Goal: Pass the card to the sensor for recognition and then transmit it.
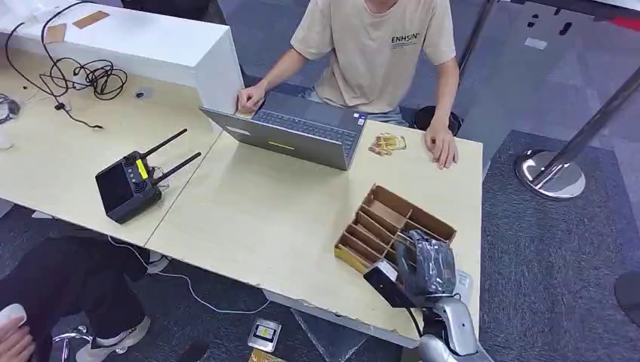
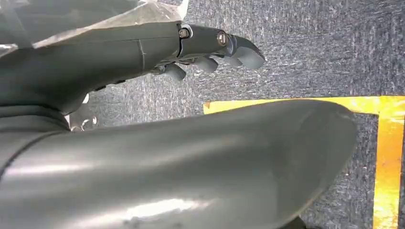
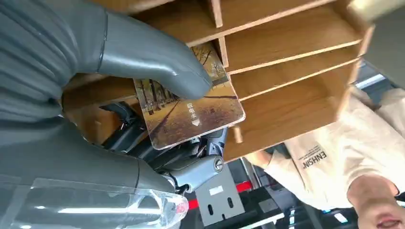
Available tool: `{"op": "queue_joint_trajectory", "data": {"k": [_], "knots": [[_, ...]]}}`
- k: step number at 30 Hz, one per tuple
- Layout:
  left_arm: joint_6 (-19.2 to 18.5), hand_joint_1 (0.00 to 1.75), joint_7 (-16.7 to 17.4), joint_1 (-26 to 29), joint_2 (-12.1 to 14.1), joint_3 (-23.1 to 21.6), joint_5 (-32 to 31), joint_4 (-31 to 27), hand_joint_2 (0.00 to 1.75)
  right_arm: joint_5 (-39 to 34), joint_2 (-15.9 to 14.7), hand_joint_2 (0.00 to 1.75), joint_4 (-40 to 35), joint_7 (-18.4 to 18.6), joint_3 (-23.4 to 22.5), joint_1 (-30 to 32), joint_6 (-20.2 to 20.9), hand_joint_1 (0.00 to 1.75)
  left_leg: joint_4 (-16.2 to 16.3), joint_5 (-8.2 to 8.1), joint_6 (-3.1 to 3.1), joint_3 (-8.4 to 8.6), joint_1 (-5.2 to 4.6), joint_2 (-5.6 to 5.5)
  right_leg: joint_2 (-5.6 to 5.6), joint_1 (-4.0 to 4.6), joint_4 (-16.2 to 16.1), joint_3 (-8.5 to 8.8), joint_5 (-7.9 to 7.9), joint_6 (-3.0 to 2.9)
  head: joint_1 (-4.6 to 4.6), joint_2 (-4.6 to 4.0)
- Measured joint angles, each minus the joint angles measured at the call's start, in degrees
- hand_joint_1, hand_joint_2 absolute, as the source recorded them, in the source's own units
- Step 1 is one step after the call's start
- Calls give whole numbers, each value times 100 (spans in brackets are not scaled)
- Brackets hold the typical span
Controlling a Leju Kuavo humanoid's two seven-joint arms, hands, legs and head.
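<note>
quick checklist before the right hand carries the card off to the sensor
1. Card held: ok. The right hand pinches the card between thumb and fingers.
2. Card out of the wooden slotted box: cannot tell. The hand sits at the box's near end and the card lies right against the dividers.
3. Sensor located: cannot tell. A small white device sits beside the hand at the table edge, but whether it is the sensor is unclear.
4. Person's hand out of the way: ok. It rests on the table near the laptop, away from the box.
5. Left hand free: ok. It hangs over the floor, holding nothing.
</note>
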Motion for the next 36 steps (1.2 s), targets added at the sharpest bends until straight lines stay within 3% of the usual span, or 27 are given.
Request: {"op": "queue_joint_trajectory", "data": {"k": [8,19,36], "knots": [[0,0,-37,1,0,-13,-76,0,0,156,-186,175,-979,217,-94,-335,308,175,0,0,0,-3,0,2,4,0,0,-5,1,1,0,0],[-22,0,-85,-2,0,-66,-116,0,0,-332,-236,175,-2352,120,-144,-1043,785,175,0,0,0,-2,0,2,4,0,1,-4,1,1,0,0],[-52,0,-72,-16,-2,-142,-171,0,0,-824,-206,175,-2999,-103,-142,-1675,1102,175,0,0,0,-3,0,1,4,0,1,-4,1,1,-2,0]]}}
